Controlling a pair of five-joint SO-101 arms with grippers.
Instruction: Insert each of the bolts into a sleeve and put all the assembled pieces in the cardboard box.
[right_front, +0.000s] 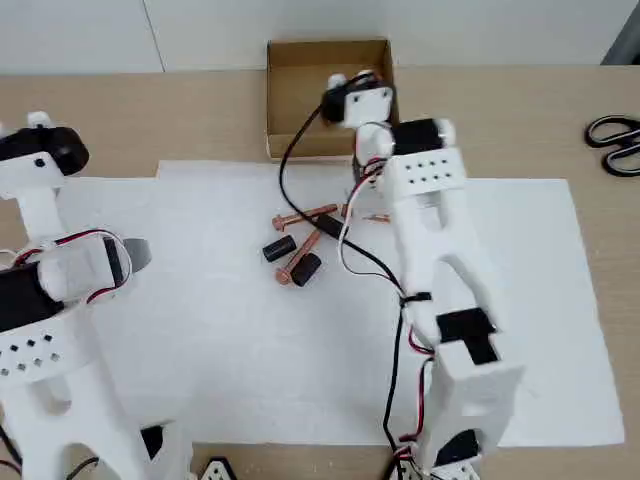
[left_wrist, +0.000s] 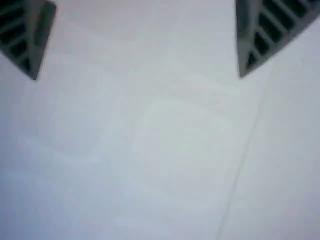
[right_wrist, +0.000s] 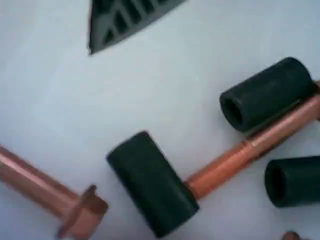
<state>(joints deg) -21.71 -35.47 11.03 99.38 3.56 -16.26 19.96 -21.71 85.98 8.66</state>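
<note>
Left gripper (left_wrist: 138, 76) spread wide open, low over the white foam sheet (right_front: 200, 330).
Mid-sheet there's a loose bunch of copper bolts (right_front: 305, 213) and black sleeves (right_front: 279, 248). The right gripper (right_front: 356, 200) hangs right over them, can't tell if it's open or closed. Cardboard box (right_front: 300, 90) sits on the tabletop (right_front: 150, 110) at the sheet's far edge.

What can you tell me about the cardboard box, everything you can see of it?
The cardboard box is a shallow, brown, open-topped tray with low upright walls. It stands flat on the wooden table at its far side. Its near wall meets the far edge of the white foam sheet. The part of its floor that shows is bare. Part of the right arm hangs over one side of it, and a black cable crosses the near wall.
</note>
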